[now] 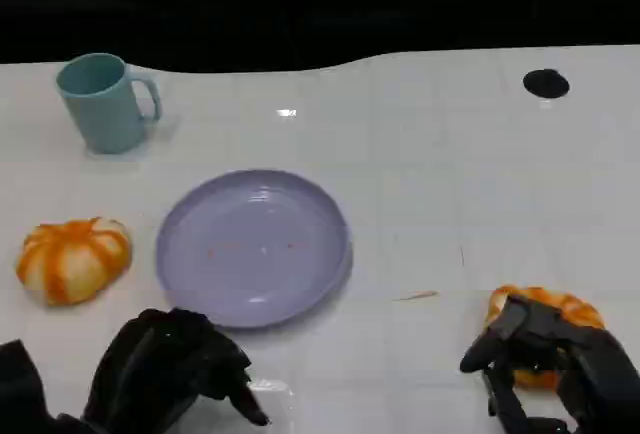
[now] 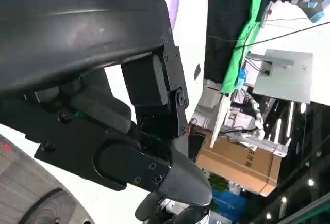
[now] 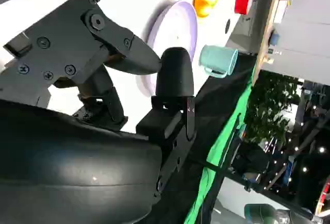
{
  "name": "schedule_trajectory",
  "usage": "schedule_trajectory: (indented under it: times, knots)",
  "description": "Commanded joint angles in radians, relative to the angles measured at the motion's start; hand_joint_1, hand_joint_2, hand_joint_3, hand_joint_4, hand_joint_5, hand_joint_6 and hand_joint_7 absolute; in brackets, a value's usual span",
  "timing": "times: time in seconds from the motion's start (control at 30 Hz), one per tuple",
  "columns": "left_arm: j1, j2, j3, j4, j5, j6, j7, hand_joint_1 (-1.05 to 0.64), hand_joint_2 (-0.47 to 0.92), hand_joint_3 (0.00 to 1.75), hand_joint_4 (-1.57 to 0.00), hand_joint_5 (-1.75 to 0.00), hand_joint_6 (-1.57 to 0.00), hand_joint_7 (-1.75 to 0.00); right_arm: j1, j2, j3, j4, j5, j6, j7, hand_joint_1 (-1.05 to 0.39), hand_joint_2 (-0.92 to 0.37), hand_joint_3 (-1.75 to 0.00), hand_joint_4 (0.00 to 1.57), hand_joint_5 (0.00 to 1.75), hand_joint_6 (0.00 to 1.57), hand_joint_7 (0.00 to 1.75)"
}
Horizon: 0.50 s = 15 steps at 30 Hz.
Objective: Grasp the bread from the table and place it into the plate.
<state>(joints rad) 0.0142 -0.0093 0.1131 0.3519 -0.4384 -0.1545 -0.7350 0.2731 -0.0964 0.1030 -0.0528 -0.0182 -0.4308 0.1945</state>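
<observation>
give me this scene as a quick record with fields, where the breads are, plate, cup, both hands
bread near right hand: orange-striped bun at the table's near right, partly under the right hand
other bread: bun left of the plate, untouched
plate: lavender plate, centre of table, nothing on it
cup: teal mug, far left, upright
right hand: over the bun; whether it has a grip on it cannot be told
left hand: left hand low near the plate's front edge, holding nothing, fingers curled
table: white table

Orange-white bread (image 1: 73, 259) lies left of the empty lavender plate (image 1: 253, 247); another bread (image 1: 545, 314) lies near right.
</observation>
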Motion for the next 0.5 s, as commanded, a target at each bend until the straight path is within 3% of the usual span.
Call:
schedule_trajectory:
  times: [0.03,0.5]
  knots:
    - [-0.003,0.009,0.008,-0.001,-0.001,-0.009,0.008,-1.05,0.87,0.0,-1.56,-0.62,-1.57,-0.27,-0.004,-0.01,-0.007,-0.013,0.0,0.004,-0.003,-0.22,-0.45,-1.2,0.79,1.75,0.78,1.33]
    - [-0.002,0.01,0.006,0.001,-0.002,-0.024,0.0,-1.05,0.87,0.0,-1.55,-0.62,-1.57,-0.25,-0.005,-0.01,-0.007,-0.016,0.002,0.011,-0.001,-0.23,-0.45,-1.2,0.79,1.75,0.78,1.33]
